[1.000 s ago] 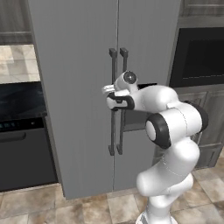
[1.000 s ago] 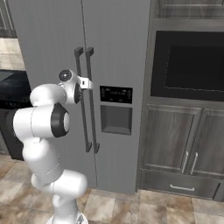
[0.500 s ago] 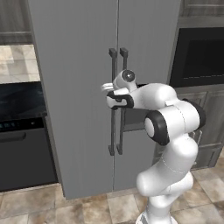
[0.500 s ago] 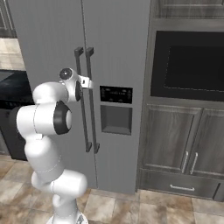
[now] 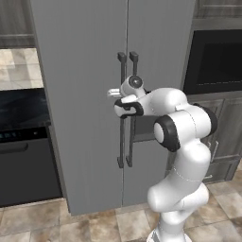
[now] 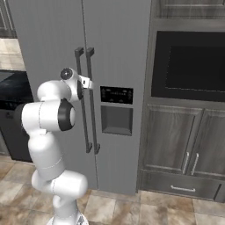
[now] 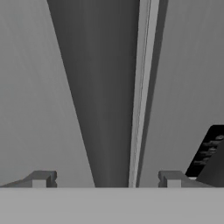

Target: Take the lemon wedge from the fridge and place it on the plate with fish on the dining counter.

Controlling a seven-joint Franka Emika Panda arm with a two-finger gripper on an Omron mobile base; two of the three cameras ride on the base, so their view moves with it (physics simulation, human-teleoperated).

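While the fridge [image 5: 94, 94] stands shut, hiding wherever the lemon wedge sits, the white arm [image 5: 182, 132] reaches toward the door seam, evidently to pull a door open. Its gripper [image 7: 106, 178] straddles a dark bar handle [image 7: 105, 109], fingertips [image 7: 41, 178] apart, not clamped.

Fridge [image 5: 90, 71] — tall, grey, two doors, both sitting shut. Two dark vertical bar handles [image 5: 126, 113] running side by side along the centre seam; dark dispenser panel [image 6: 116, 110] showing on one door — a handle bar [image 7: 105, 92] looming close in hand view.
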